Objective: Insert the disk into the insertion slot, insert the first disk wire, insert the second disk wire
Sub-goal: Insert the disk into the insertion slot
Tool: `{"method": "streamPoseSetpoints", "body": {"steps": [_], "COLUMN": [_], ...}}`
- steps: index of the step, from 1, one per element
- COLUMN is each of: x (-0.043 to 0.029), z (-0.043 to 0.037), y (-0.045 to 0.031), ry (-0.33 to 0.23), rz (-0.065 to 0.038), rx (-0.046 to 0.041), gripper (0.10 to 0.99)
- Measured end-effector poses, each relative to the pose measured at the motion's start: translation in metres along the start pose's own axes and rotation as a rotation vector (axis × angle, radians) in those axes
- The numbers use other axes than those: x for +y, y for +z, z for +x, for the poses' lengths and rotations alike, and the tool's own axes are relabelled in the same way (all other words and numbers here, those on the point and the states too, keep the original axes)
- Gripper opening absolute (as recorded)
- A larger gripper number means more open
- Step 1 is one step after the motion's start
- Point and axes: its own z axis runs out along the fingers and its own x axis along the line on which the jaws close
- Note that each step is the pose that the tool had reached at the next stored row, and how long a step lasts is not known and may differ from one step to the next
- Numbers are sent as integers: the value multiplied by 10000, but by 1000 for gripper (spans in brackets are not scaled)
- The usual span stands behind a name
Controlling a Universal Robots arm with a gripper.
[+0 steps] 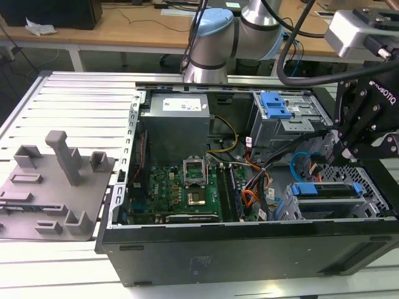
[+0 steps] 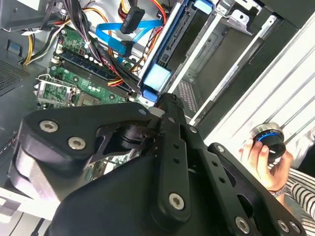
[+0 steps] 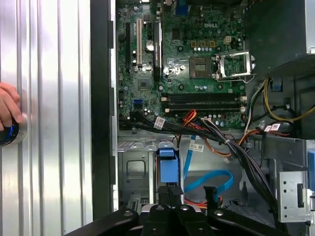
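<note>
Slotted aluminium table (image 1: pixel 75 93) carries an open black computer case (image 1: pixel 249 249), side panel off. The arm (image 1: pixel 212 37) reaches in from behind the case, toward the exterior view's right.

Inside the case: grey power supply (image 1: pixel 174 134) at the rear, green motherboard (image 1: pixel 174 187) in front of it. A grey moulded fixture (image 1: pixel 56 187) lies on the table, well apart from the case on the exterior view's left. The taller cage (image 1: pixel 293 121) with a blue latch (image 1: pixel 274 104) stands behind the insertion slot (image 1: pixel 324 210), which sits in the case corner nearest the exterior view's right.

The disk (image 1: pixel 327 189) is in the insertion slot, its blue carrier rail running along the top of the cage. In both wrist views the carrier stands on edge in the bay (image 2: pixel 170 44) (image 3: pixel 166 162).

The gripper (image 1: pixel 346 152) hangs directly over the slot. In both wrist views its tips (image 2: pixel 166 98) (image 3: pixel 173 187) meet the near end of the blue carrier. The fingers (image 3: pixel 167 191) look drawn together, with no gap between them.

The second disk wire (image 1: pixel 298 163) loops in the open space between cage and motherboard, just beside the disk (image 2: pixel 115 37) (image 3: pixel 211 178). The first disk wire (image 3: pixel 194 201) shows as red and orange strands under that loop, near the gripper. Whether either is plugged in cannot be told.

A hand (image 3: pixel 6 103) rests on a round knob (image 3: pixel 7 135) on the table outside the case.
</note>
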Motion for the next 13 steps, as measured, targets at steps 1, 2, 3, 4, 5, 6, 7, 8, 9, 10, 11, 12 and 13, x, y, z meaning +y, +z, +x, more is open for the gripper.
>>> {"method": "streamPoseSetpoints", "body": {"steps": [1, 2, 3, 4, 5, 6, 7, 8, 9, 10, 11, 12, 13], "x": [-3, -13, -34, -74, -114, -149, -209, -247, -267, -279, -281, -283, -284], "z": [0, 1, 1, 1, 0, 0, -2, -3, -3, -3, -2, -2, -2], "y": [32, 68, 100, 129, 148, 159, 178, 194, 205, 223, 241, 269, 271], "ry": [0, -3, 0, -1, 1, 0, 0, -1, 1, 0, 1, 3, 1], "rz": [0, -1, -1, -8, -18, -27, -43, -52, -58, -62, -64, -65, -65], "rx": [-1, 0, 1, 1, 1, 2, 2, 1, -1, 1, 2, 0, 5], "gripper": [106, 106, 106, 106, 106, 106, 106, 106, 106, 106, 106, 106, 106]}}
